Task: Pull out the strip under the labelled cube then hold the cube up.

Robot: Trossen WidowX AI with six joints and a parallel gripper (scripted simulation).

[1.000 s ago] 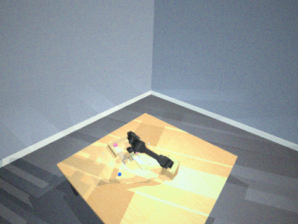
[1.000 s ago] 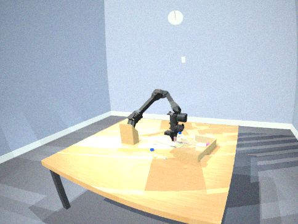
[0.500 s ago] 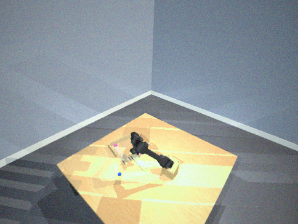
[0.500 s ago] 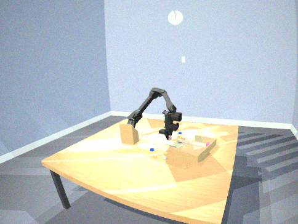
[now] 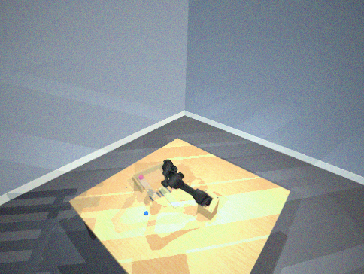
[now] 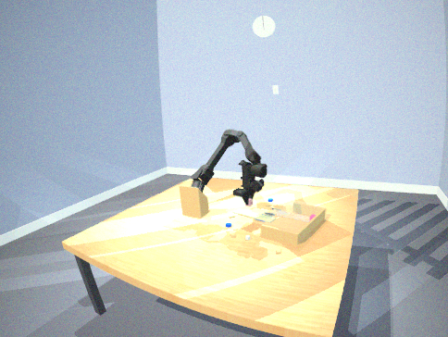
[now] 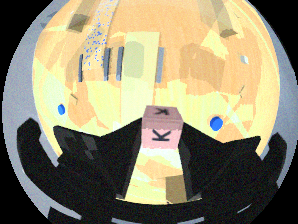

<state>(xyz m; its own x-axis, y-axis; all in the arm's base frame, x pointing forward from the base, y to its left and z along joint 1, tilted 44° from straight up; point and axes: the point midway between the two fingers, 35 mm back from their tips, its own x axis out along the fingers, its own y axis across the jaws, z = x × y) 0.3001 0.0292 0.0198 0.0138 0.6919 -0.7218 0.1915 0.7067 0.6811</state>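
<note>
Blue-grey walls and dark floor around a pale wooden counter (image 6: pixel 153 259) streaked with light and shadow. Nearest in the exterior view, a few small pale blocks (image 6: pixel 252 250) scattered on the wood, with a blue cap (image 6: pixel 228 225) just behind them. Beyond that, a shallow wooden tray (image 6: pixel 296 227) to the right, a pink piece (image 6: pixel 312 216) near its far wall. Just left of the tray, several flat strips (image 6: pixel 266 216) lying side by side on the counter; which one bore the cube, cannot tell. Above the strips, hand (image 6: pixel 249 200) clamped on the labelled cube (image 6: pixel 250 201), a pink block raised off the counter and touching nothing below. In the wrist view, same cube (image 7: pixel 162 128) pinched between the dark fingers, letter K on the facing side, strips (image 7: pixel 120 63) well below and beyond. Farther back to the left, a wooden pedestal (image 6: pixel 193 201) carrying the arm's base. On the far wall, a round clock (image 6: pixel 264 26) and a small white plate (image 6: pixel 275 89).
</note>
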